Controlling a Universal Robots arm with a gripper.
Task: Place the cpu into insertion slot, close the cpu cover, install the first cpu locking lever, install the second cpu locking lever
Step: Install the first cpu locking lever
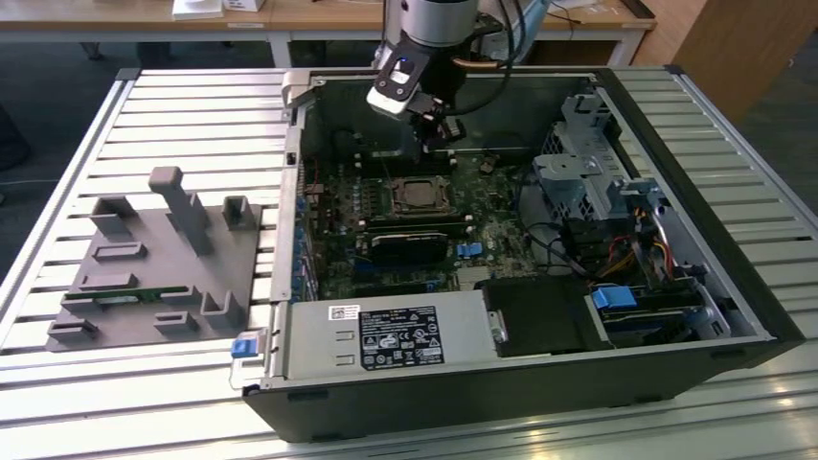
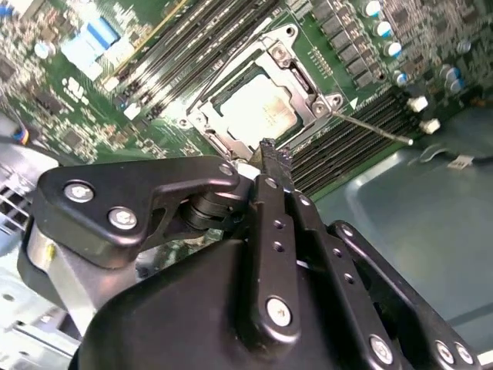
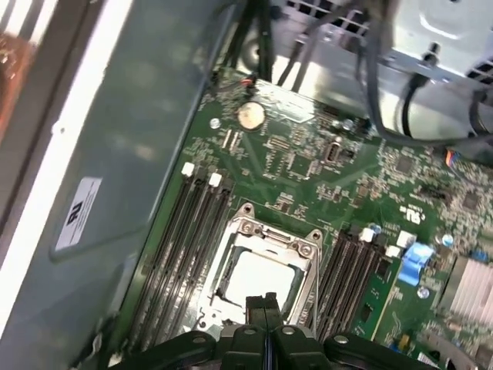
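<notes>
Pincer point(image 3: 266, 302) pressed together, empty. Chip point(image 3: 260, 276) lies seated in socket point(image 3: 245, 225) just beneath pincer tips. Judged light, rigid, fragile: handle by edges only. Lever point(image 2: 377, 129) near pincer is thin, springy wire; take its free end.

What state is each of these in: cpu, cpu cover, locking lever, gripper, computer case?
cpu: seated flat, framed by the cover.
cpu cover: down over the cpu.
locking lever: sticking out sideways, apparently unlatched.
gripper: shut, empty, above the cpu.
computer case: open, lying on its side.
</notes>
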